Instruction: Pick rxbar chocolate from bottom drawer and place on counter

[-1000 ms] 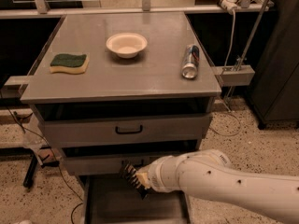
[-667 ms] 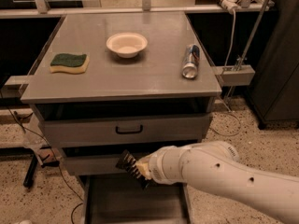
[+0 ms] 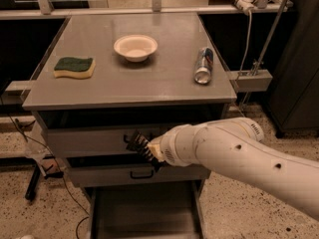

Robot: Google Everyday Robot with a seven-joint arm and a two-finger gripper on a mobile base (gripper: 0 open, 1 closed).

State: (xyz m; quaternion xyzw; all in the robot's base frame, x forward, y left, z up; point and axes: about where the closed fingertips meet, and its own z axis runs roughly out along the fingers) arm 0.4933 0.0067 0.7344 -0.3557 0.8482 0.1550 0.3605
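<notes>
Nearest, the bottom drawer [image 3: 144,210] stands pulled out, its grey floor bare where it shows. Above it the white arm [image 3: 234,153] reaches in from the right. The pincer [image 3: 145,148] at its tip hangs in front of the two upper drawer faces, above the bottom drawer and below the surface [image 3: 149,81].

The pincer looks clenched on the bar [image 3: 135,143], a dark strip with pale lines jutting left and up from its tip. The bar touches no support and lies across the front of the top drawer [image 3: 84,142], just above the middle drawer [image 3: 104,176].

The step in hand seems to be the carry up to the surface. To do it well, I would draw the bar back from the drawer faces first. The front lip of the surface overhangs just above, and a straight lift could catch the bar's free end on it. Once past the lip, set it down on the bare stretch along the front edge.

That stretch lies between the sponge [image 3: 74,66] on the left and the can [image 3: 203,65] lying on the right. The bowl [image 3: 135,47] sits farther back, out of the way.
</notes>
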